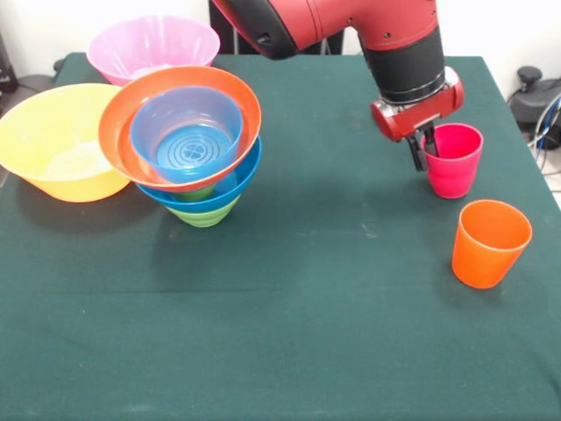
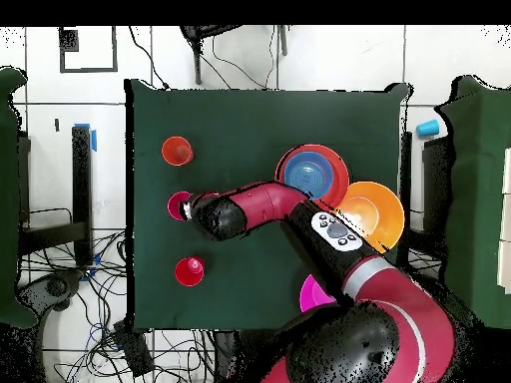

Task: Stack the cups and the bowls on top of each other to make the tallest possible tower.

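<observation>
The tower stands left of centre and leans. From the bottom up it is a small green bowl, a wide blue bowl, another small green bowl, a shallow orange-red bowl and a small translucent blue bowl. In the overhead view the tower is right of centre. A magenta cup stands upright on the right, with my gripper shut across its rim, one finger inside and one outside. An orange cup stands nearer the camera. The overhead view shows the gripper at the magenta cup, an orange cup and a red cup.
A big yellow-orange bowl sits left of the tower, touching it, and a big pink bowl stands behind it. The green table cloth ends just right of the cups. Cables lie on the floor beside the table.
</observation>
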